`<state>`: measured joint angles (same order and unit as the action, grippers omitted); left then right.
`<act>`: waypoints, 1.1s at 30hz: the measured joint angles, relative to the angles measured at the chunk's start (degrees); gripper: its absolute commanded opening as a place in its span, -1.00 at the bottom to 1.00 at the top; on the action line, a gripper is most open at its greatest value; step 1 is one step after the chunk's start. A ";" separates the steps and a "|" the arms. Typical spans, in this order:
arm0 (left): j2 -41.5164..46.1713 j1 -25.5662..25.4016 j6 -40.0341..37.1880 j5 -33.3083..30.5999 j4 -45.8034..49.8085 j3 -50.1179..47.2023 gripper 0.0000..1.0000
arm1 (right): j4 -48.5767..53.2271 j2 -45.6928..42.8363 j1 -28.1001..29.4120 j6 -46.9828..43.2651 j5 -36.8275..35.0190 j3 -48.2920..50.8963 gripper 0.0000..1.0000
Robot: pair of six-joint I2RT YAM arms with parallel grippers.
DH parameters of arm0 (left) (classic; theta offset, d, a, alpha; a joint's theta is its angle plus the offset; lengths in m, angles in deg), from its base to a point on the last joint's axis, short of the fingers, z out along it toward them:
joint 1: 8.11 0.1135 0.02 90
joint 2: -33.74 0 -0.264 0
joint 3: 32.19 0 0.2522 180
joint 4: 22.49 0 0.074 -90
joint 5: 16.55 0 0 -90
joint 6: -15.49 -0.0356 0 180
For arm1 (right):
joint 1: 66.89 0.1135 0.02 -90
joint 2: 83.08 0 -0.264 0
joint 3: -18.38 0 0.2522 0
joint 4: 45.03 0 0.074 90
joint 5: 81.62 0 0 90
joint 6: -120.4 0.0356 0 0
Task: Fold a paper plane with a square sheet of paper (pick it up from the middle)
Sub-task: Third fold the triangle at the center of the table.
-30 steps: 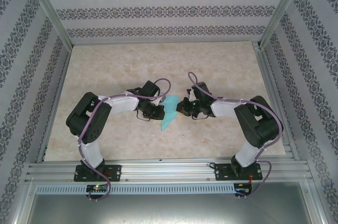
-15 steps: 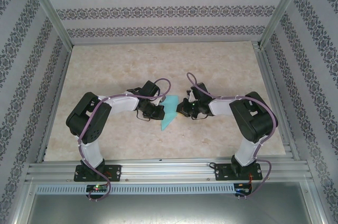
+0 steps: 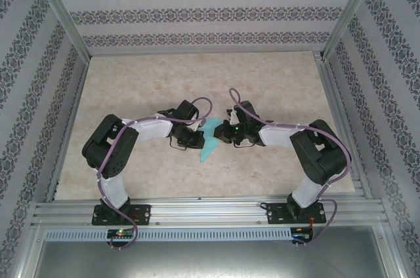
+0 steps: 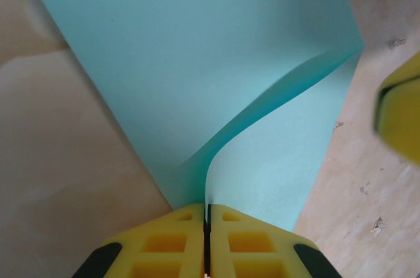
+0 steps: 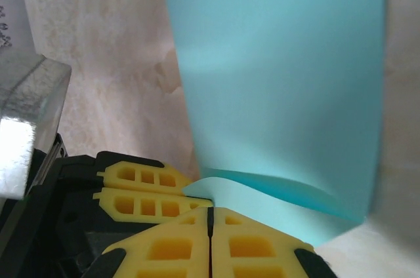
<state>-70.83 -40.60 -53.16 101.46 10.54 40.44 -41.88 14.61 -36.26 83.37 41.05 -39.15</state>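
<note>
Clamped tight by left gripper point(image 4: 207, 216) alone, right gripper point(image 5: 210, 216) moving shut and empty over the square sheet of paper point(image 3: 208, 150), bowed between them over mid-table point(image 3: 131, 81), probably to bring halves together for a centre crease.

The right fingers point(image 5: 164, 252) have slid left, further over the paper point(image 3: 209, 150).

Your table point(image 3: 197, 75) is free along its far edge and corners; midway, left gripper point(image 3: 197, 139), right gripper point(image 3: 222, 135) and paper point(image 3: 209, 148) block passage.
</note>
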 measured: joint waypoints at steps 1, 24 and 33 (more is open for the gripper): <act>-0.02 0.00 0.00 0.00 0.02 0.00 -0.79 | -0.66 0.79 0.42 0.37 0.20 0.00 -0.84; 12.63 0.00 6.05 -5.73 7.08 1.14 -0.55 | -1.68 5.64 1.36 -0.85 -0.66 0.04 -0.87; 7.96 -2.69 13.53 7.17 0.07 0.66 -0.69 | -1.84 5.77 1.36 -0.85 -0.61 0.04 -0.84</act>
<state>-62.88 -43.29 -39.63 108.63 10.61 41.10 -43.71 20.38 -34.91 82.52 40.44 -39.11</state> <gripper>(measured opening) 0.160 0.074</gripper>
